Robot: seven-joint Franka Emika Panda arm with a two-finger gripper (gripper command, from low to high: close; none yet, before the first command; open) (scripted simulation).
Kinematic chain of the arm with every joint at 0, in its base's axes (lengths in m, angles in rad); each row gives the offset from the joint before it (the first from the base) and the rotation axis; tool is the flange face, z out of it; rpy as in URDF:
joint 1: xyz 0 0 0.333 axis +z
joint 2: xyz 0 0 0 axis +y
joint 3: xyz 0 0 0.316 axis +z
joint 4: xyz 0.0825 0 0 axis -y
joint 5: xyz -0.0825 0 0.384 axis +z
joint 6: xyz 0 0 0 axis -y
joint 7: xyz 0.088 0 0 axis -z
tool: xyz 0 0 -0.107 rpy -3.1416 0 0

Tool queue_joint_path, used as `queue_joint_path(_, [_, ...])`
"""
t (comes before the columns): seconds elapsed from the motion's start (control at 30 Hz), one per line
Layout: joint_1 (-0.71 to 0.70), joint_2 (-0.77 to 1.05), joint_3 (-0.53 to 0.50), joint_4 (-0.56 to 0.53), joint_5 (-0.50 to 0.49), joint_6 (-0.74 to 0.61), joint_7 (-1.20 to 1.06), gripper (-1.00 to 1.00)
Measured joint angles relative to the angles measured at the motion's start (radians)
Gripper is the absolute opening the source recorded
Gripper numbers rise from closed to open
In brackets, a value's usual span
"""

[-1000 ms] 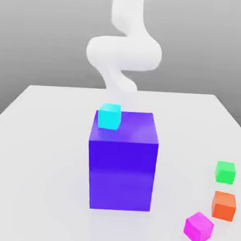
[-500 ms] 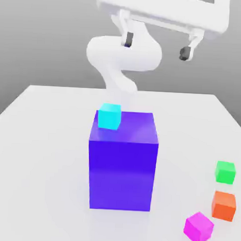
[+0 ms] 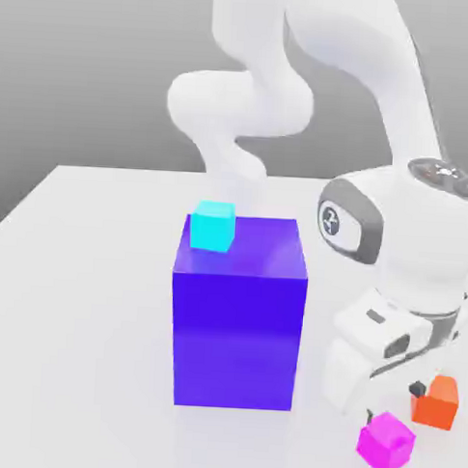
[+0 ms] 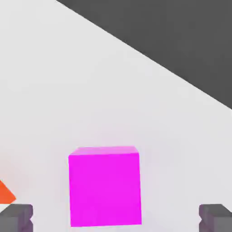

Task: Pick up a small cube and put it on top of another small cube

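The magenta cube (image 3: 385, 443) sits flat on the white tabletop (image 3: 80, 297) in the lower right of the exterior view, turned so one vertical edge faces the camera; being a cube, it has no long axis. The jaws stand wide apart and empty just above it, with the gripper (image 4: 116, 217) centred over the cube and one fingertip (image 4: 16, 217) on either side, not touching. The orange cube (image 3: 438, 401) lies just beside it.
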Motion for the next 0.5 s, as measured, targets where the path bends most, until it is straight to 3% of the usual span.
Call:
queue_joint_path(0.23, [0.062, 0.067, -0.077, 0.020, -0.059, 0.064, 0.043, 0.00])
queue_joint_path(0.27, [0.070, 0.071, -0.086, 0.022, -0.068, 0.071, 0.051, -1.00])
queue_joint_path(0.5, [0.069, 0.072, -0.086, 0.022, -0.071, 0.072, 0.053, -1.00])
